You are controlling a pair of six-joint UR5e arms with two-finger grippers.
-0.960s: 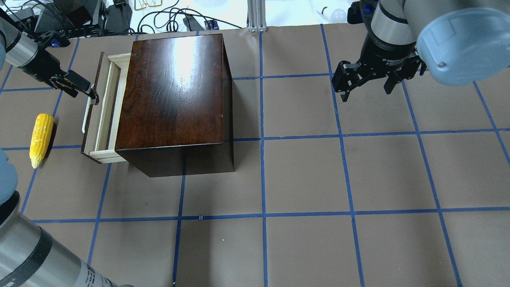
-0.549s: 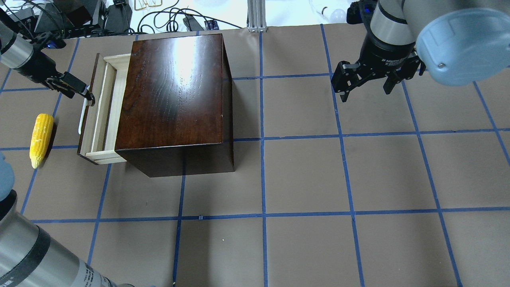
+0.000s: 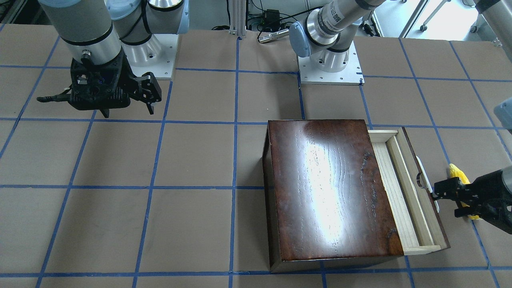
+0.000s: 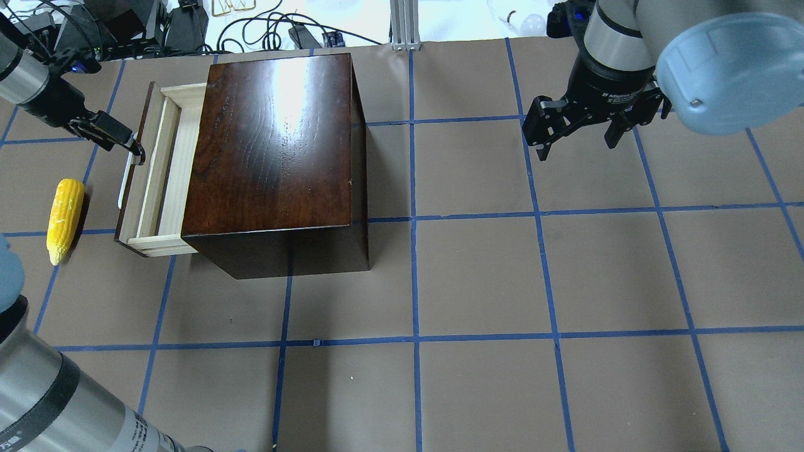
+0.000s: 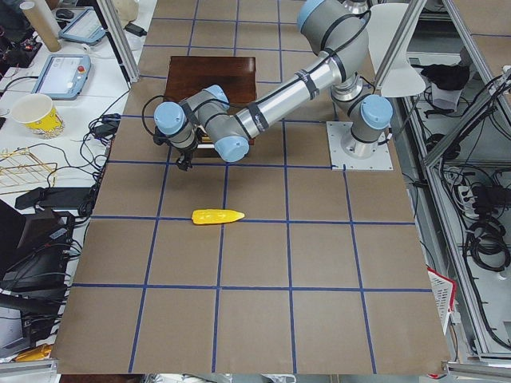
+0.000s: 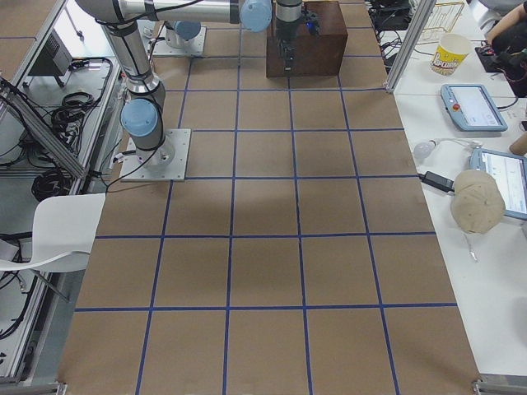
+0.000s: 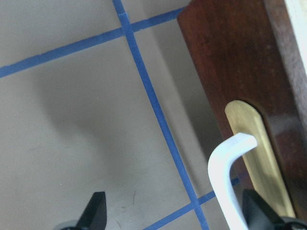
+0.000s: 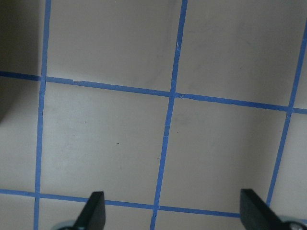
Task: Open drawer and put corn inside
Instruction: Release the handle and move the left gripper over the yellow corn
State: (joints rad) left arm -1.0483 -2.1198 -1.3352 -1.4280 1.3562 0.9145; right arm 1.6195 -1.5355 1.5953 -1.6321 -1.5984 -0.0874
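The drawer [image 4: 166, 169] stands partly pulled out of the dark brown box [image 4: 276, 150], toward the table's left. Its pale tray shows empty. My left gripper [image 4: 135, 149] is open at the white handle [image 4: 124, 185]. In the left wrist view the handle [image 7: 225, 177] lies between the wide-apart fingers, and the right-hand fingertip [image 7: 259, 211] sits behind it against the brown front panel [image 7: 240, 62]. The yellow corn [image 4: 65, 216] lies on the table left of the drawer, apart from it. It is half hidden behind the gripper in the front view [image 3: 456, 173]. My right gripper [image 4: 576, 147] is open and empty, far right.
The table is brown paper with a blue tape grid. Cables and gear lie beyond the far edge [image 4: 188, 31]. The arm bases [image 3: 330, 64] stand on the robot's side. The corn [image 5: 217, 216] is less than one grid square from the drawer front.
The drawer has slid further out of the box to the left, with my left gripper moving left at its handle. The corn and the right arm have not moved.
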